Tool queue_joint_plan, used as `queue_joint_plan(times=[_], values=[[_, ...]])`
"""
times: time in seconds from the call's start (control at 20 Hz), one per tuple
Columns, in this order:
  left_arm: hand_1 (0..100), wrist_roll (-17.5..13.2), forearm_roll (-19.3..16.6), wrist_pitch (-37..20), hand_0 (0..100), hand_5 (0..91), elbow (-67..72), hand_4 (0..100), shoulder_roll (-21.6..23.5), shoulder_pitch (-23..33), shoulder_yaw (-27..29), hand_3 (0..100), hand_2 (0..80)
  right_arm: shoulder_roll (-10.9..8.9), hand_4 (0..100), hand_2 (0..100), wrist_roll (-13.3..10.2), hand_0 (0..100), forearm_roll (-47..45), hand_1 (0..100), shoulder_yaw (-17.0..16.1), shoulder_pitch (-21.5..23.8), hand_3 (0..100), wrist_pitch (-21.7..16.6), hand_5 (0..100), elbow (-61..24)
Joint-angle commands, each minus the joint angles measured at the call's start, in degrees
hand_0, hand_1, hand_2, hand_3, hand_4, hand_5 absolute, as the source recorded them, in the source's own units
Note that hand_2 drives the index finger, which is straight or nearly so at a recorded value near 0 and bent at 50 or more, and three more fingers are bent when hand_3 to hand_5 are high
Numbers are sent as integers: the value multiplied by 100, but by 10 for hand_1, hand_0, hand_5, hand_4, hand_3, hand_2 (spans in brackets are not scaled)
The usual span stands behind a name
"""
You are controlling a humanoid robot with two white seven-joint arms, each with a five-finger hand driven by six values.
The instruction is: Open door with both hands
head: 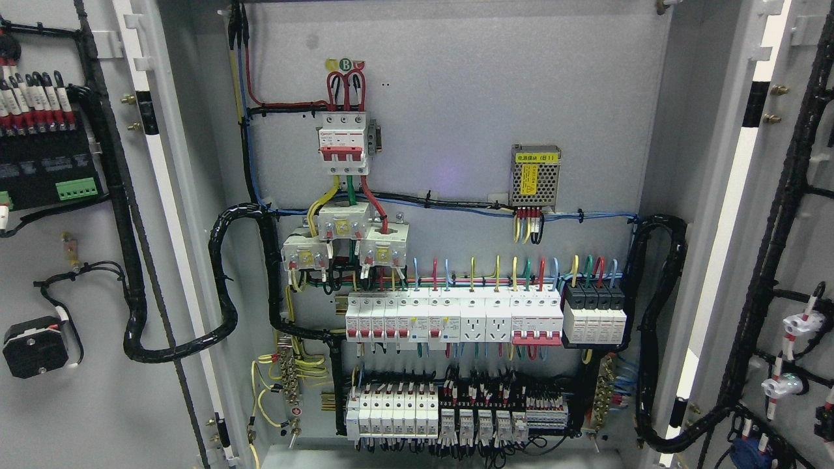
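The grey electrical cabinet stands with both doors swung wide. The left door (98,273) shows its inner face at the picture's left, with terminal strips and black cable looms on it. The right door (801,215) shows its inner face at the right edge, with a black loom and white lamp backs. Between them the back panel (456,117) is fully exposed. Neither of my hands nor arms appears anywhere in the head view.
On the panel sit a red-and-white main breaker (343,143), a small mesh power supply (535,174), a row of white breakers (453,316) and lower terminal blocks (449,410). Thick black cable bundles (225,286) loop from the panel to each door.
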Motion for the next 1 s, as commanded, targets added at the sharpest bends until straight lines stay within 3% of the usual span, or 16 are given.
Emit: queue_joint_plan(times=[0.0, 0.4, 0.7, 0.95], values=[[0, 24, -191, -3260, 0, 0, -165, 0, -505, 376, -592, 0, 0, -197, 0, 0, 23, 384, 20, 0, 548, -76, 0, -17, 0, -176], [0, 16, -191, -3260, 0, 0, 546, 0, -585, 499, -513, 0, 0, -241, 0, 0, 32, 384, 82, 0, 1918, -58, 0, 9, 0, -27], [0, 24, -191, -3260, 0, 0, 1170, 0, -558, 772, -556, 0, 0, -145, 0, 0, 32, 384, 679, 0, 3210, 38, 0, 18, 0, 710], [0, 16, -191, -3260, 0, 0, 2022, 0, -549, 781, -566, 0, 0, -39, 0, 0, 32, 384, 688, 0, 3871, 442, 0, -17, 0, 1650]])
